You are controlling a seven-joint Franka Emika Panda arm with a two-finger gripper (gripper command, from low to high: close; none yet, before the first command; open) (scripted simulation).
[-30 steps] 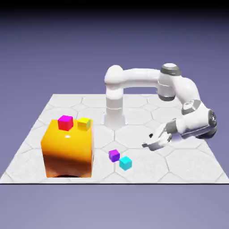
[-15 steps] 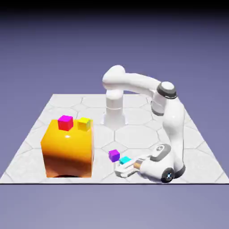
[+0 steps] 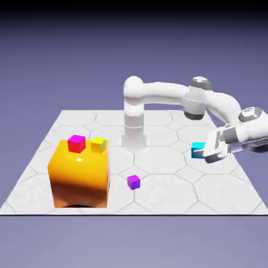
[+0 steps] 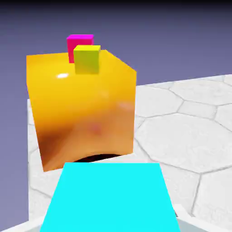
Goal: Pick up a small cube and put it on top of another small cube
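Observation:
My gripper is shut on the small cyan cube and holds it in the air at the exterior view's right, above the tiled table. In the hand view the cyan cube fills the bottom between my fingers, which it mostly hides. A small purple cube lies on the table near the front middle. On top of the big orange block sit a magenta cube and a yellow cube. The hand view looks toward that orange block, with the yellow cube in front of the magenta cube.
The white hexagon-tiled table ends close in front of the purple cube at the front edge. The robot's base column stands at the back middle.
My gripper dropped to the cyan cube beside the purple one, shut on it, then lifted it up and away to the exterior view's right. The purple cube stayed put.

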